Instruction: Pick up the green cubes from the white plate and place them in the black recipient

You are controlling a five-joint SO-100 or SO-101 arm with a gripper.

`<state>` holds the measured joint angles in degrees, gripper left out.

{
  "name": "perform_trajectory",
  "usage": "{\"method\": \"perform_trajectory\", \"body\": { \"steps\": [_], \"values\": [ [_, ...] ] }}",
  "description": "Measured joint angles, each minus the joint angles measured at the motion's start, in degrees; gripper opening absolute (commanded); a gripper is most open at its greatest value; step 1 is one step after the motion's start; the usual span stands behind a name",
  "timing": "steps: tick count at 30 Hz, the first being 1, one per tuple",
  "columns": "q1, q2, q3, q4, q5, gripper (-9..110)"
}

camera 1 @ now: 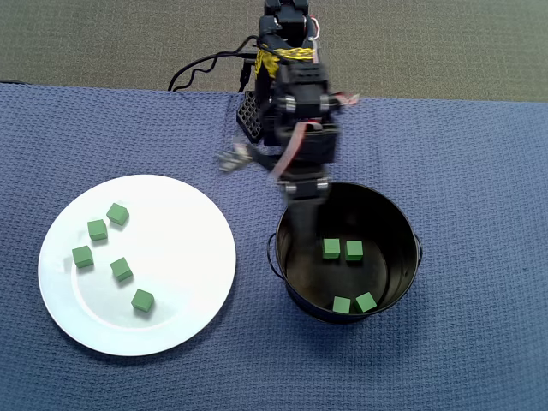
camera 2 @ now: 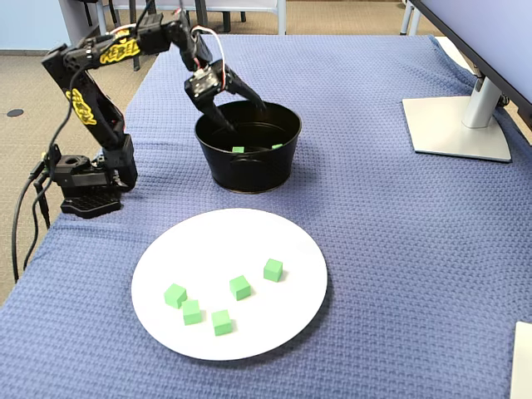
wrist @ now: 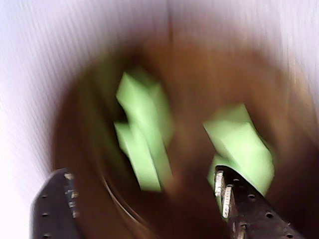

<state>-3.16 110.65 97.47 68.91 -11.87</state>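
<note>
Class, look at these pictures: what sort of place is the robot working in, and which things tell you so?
Probably an office or lab desk. A blue cloth covers the table, a monitor stand sits at one edge, and carpeted floor with chair legs shows beyond. The arm's gripper hangs in a black pot.

5 green cubes sit loose on the left half of the white plate in the overhead view, none touching. 4 more lie on the floor of the black pot, which stands upright just right of the plate: 2 side by side mid-floor, 2 by the near wall.
</note>
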Motion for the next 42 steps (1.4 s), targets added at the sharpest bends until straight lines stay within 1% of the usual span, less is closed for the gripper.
{"method": "perform_trajectory", "body": {
  "steps": [2,5,9,12,15,18,21,24,27,29,39,42],
  "values": [
    [7.65,-2.02,-3.25,1.05,-4.66,24],
    [19.78,-5.45,-4.48,-0.44,-14.94,25],
    [34.19,-8.44,1.14,-11.95,-32.96,25],
    [42.19,-11.34,4.13,-21.27,-45.70,27],
    [46.85,-14.15,5.71,-25.93,-58.10,26],
    [49.75,-16.44,7.56,-27.60,-71.02,27],
    [51.86,-17.93,7.73,-25.75,-83.85,27],
    [53.09,-18.54,6.86,-19.69,-93.60,25],
    [53.70,-18.81,3.43,-13.18,-98.09,25],
    [53.88,-19.60,1.85,-11.16,-99.49,25],
    [56.78,-25.58,-2.02,-10.11,-103.80,24],
    [57.04,-27.69,-5.10,-8.00,-105.91,24]
  ]
}}
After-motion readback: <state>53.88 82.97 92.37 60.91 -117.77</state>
